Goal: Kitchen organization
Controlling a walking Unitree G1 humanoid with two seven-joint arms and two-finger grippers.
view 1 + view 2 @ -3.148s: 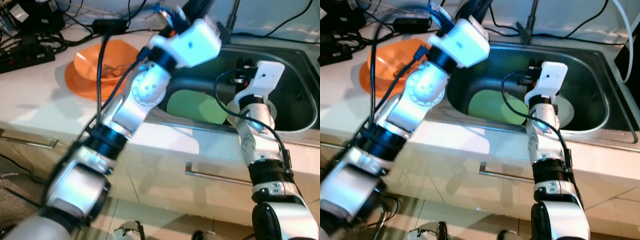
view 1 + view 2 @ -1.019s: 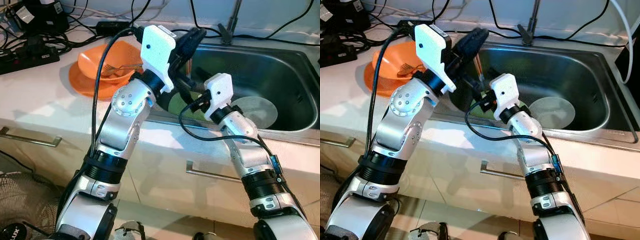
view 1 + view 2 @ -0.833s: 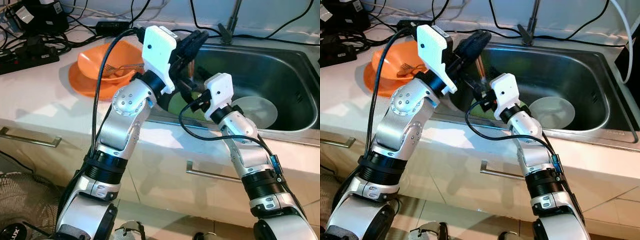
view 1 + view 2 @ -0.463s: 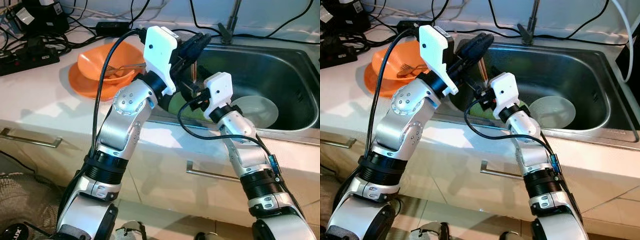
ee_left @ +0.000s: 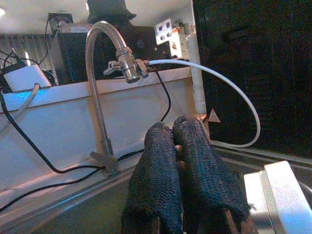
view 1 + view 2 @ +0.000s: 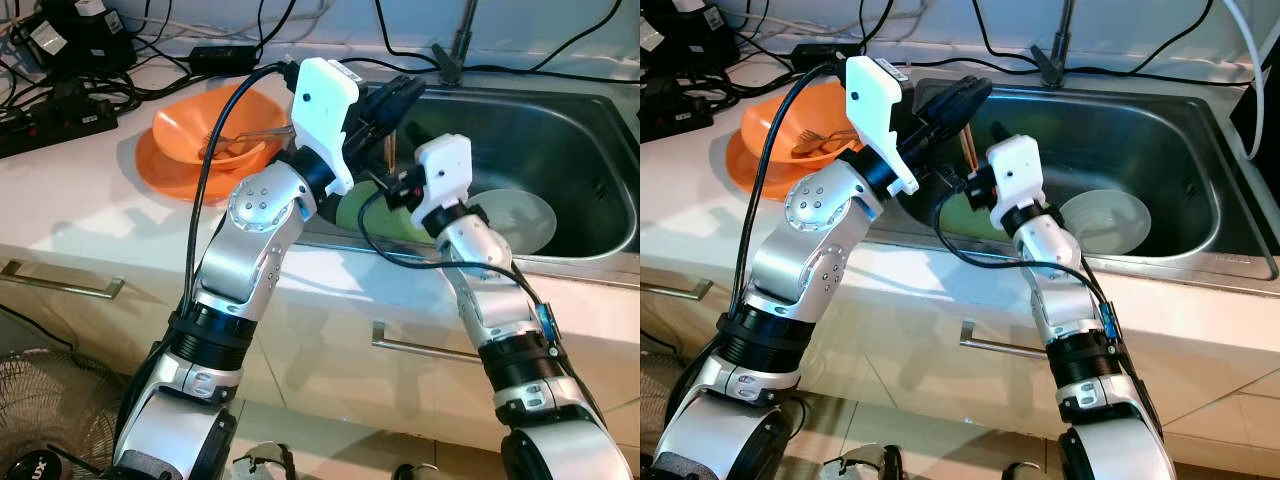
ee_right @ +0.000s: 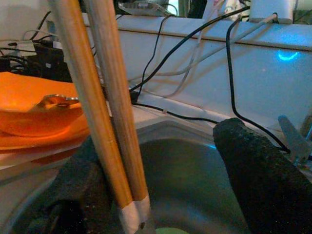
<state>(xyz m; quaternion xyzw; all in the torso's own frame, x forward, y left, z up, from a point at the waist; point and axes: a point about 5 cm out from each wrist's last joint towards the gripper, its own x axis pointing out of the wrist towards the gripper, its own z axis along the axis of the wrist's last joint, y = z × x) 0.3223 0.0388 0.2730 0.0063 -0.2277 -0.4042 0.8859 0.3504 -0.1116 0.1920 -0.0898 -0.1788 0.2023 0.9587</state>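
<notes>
My left gripper [image 6: 396,94] hangs over the left end of the steel sink [image 6: 590,150], shut on a pair of wooden chopsticks [image 7: 100,122] with metal tips that point down into the basin. In the left wrist view its two fingers [image 5: 161,161] are pressed together. My right gripper [image 7: 161,141] is just below and stands open, one finger on each side of the chopsticks without touching them. An orange bowl [image 6: 200,125] with a fork in it rests on an orange plate on the counter to the left.
A green plate [image 6: 352,212] and a pale bowl [image 6: 520,215] lie in the sink. The faucet [image 6: 460,45] rises behind the basin. A power strip [image 6: 55,110] and several cables crowd the back left counter. Drawer handles run below the counter edge.
The right arm has swung left from the sink's middle to the chopsticks. The left gripper with the chopsticks has edged down.
</notes>
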